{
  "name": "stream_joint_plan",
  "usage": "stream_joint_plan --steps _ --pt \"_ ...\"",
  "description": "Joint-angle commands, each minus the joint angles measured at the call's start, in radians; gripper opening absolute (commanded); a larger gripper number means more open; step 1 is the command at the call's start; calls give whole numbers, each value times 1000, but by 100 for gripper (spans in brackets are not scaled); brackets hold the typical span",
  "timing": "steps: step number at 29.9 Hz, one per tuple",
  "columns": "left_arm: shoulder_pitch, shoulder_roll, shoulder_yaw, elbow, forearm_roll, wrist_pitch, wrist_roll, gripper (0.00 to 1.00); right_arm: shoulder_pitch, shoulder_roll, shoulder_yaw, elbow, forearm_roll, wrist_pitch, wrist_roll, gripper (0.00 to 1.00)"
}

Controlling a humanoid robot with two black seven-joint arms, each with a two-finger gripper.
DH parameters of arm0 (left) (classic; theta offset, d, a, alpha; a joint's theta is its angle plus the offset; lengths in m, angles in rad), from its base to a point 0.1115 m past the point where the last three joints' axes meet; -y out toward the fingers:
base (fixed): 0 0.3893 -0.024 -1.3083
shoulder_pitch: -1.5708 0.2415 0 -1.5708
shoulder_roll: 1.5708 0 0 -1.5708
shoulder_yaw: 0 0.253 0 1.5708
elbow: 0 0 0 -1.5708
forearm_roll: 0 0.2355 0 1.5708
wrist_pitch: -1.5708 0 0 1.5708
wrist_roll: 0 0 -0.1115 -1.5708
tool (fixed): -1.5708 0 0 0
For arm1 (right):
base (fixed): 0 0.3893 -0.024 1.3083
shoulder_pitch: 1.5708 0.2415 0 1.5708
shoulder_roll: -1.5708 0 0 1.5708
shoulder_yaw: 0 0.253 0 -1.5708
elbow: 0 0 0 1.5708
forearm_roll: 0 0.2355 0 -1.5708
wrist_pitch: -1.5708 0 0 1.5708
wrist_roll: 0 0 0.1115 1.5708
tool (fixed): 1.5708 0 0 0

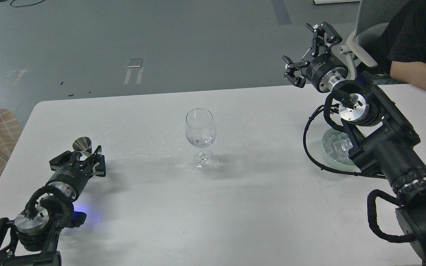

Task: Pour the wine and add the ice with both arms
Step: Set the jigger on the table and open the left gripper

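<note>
Grey floor stretches behind our white bench (131, 207), where an upright wine glass (200, 138) stands near the middle, holding something clear at the bottom of its bowl that we cannot identify. Our left claw (81, 162) lies low over the bench with its fingers set around the base of a small metal cup (82, 145), though we cannot tell whether they grip it. Our right claw (307, 51) is raised beyond the far edge, fingers spread wide, holding nothing. Ice (337, 146) sits in a glassy dish (327, 153) under our right arm, well right of the glass. Someone's forearm (418, 75) rests at the far right corner
</note>
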Motion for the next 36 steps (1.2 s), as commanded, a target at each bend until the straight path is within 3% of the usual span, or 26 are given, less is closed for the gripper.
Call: stream_joint_plan --steps 1,2,4,12,32,36 --pt "9 2 -1 -9 -1 -14 3 53 1 0 0 0 -1 -1 0 100" --pt "9 2 -1 -9 -1 -18 3 57 1 0 0 0 0 -1 0 100" --pt "9 2 4 -9 -1 -32 3 77 1 0 0 0 -1 -1 0 100" --pt "29 2 7 -14 -1 -35 6 94 1 0 0 0 -1 -1 0 100" --pt "196 71 -58 -118 -8 -66 69 97 0 0 0 1 0 -1 0 100" --pt "232 113 -110 -129 -8 -84 98 97 0 -3 0 6 0 -1 0 100"
